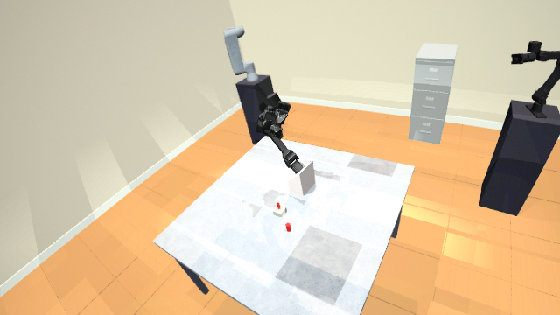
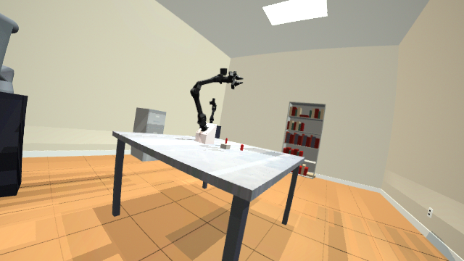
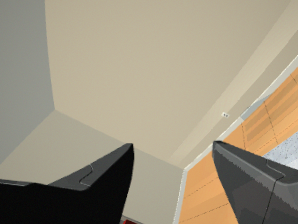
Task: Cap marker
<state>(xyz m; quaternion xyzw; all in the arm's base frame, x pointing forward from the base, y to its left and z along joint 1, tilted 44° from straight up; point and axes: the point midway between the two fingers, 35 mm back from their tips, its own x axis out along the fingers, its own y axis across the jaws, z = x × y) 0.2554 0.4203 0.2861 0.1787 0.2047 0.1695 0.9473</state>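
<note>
A red marker [image 1: 278, 205] [image 2: 226, 141] stands upright in the pale holder block [image 1: 280, 214] [image 2: 225, 146] on the table [image 1: 245, 258] [image 2: 174, 156]. The red cap [image 1: 288, 227] [image 2: 241, 147] stands loose on the table, a short way from the block. My gripper [image 2: 242, 80] [image 3: 172, 149] is open and empty, with its fingers about half apart. It is raised high above the table and points out level over the block's side. In the wrist view neither marker nor cap shows between the fingers.
The arm's pale base block [image 1: 306, 179] [image 2: 206, 135] stands on the table behind the holder. A grey arm on a dark pedestal [image 1: 251, 111], a filing cabinet [image 1: 430, 94] [image 2: 148, 123] and another black arm [image 1: 542, 87] stand beyond the table. A bookshelf [image 2: 304, 135] stands against the wall.
</note>
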